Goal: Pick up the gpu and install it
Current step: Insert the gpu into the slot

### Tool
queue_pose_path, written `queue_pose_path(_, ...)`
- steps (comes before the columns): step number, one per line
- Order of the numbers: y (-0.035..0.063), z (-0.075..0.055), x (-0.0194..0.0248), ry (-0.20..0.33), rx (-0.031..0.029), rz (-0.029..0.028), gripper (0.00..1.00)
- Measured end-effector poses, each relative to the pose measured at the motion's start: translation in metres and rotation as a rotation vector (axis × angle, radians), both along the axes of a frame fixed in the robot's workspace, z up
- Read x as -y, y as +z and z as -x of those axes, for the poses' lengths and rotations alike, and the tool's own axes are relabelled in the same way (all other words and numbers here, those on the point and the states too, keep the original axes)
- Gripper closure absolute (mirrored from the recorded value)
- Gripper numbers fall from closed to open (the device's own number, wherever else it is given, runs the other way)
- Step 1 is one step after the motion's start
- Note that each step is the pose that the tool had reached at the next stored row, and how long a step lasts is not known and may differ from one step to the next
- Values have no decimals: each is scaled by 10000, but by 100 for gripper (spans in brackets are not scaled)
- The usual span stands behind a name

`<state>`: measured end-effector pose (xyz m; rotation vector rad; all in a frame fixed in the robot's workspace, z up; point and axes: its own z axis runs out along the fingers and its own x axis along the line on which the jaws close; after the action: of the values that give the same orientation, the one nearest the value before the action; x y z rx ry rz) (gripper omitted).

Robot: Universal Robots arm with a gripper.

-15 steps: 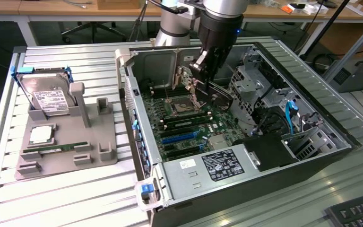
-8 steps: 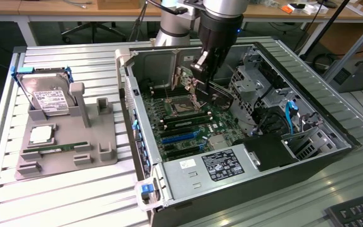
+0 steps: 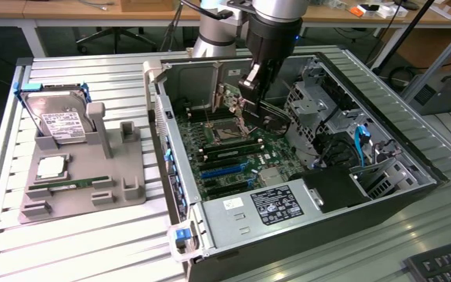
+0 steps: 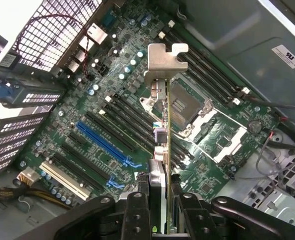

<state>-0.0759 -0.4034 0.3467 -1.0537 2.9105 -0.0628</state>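
Well inside the open case (image 3: 162,126), pincer (image 4: 162,200) clamped on the gpu (image 4: 165,112), edge-on above the motherboard (image 4: 222,145), clear of its walls.

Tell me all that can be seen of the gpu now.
The gpu is a thin flat card, seen edge-on in the wrist view: a narrow green board edge with grey connectors along one side and a bent grey metal bracket at its far end. The gripper is shut on its near end, one finger on each face. It is held inside the open case, above the motherboard, near the CPU socket, and seems not seated in any slot.
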Motion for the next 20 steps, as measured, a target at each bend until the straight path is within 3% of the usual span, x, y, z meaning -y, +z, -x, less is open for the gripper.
queue_pose_path(20, 0, 1, 0, 1046, 0, 0, 73)
